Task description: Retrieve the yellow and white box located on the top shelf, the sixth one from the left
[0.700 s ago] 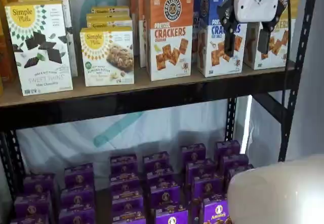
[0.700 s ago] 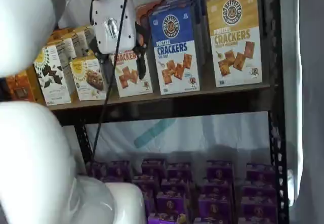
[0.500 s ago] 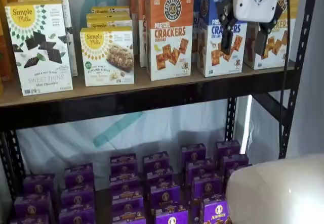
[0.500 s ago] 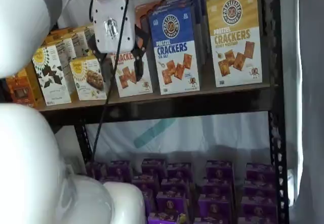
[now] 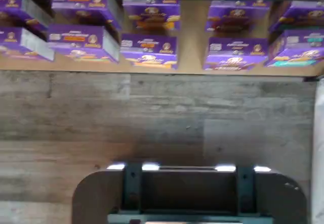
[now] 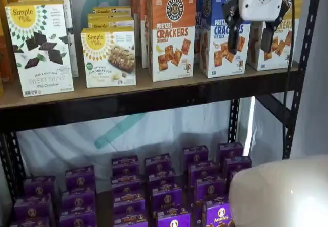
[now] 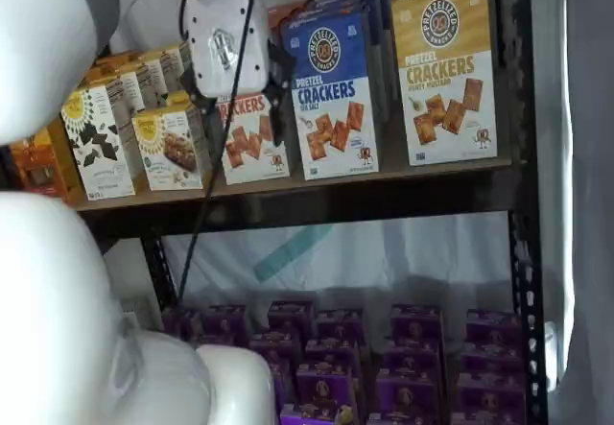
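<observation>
The top shelf [image 7: 317, 200] is carrying a row of upright cartons, and the yellow and white box [image 7: 444, 68] is standing at its right end, tall axis vertical, just beside the blue box [image 7: 333, 94]. The hand [image 7: 237, 110] is hanging in front of the row, empty, its black fingers [image 6: 232, 29] spread with a plain gap in both shelf views. The target is sitting to the hand's right, so the approach likely calls for a sideways shift first.
</observation>
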`<action>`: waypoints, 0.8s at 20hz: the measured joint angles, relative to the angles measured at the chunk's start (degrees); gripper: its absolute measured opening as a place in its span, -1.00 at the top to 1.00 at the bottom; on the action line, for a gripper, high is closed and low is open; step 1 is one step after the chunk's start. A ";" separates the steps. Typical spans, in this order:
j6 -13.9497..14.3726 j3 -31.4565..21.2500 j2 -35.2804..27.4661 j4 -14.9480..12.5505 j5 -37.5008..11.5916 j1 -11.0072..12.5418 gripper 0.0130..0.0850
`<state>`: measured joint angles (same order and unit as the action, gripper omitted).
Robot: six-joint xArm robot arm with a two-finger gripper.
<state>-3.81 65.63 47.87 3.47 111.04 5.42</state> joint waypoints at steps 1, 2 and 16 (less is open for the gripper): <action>-0.98 -0.02 -0.20 -0.70 -0.61 0.75 -1.00; -2.21 -0.09 -0.44 -1.55 -1.43 1.67 -1.00; -17.47 -2.46 -2.67 -4.70 -17.09 17.03 -1.00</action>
<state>-21.28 63.17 45.20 -1.23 93.95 22.44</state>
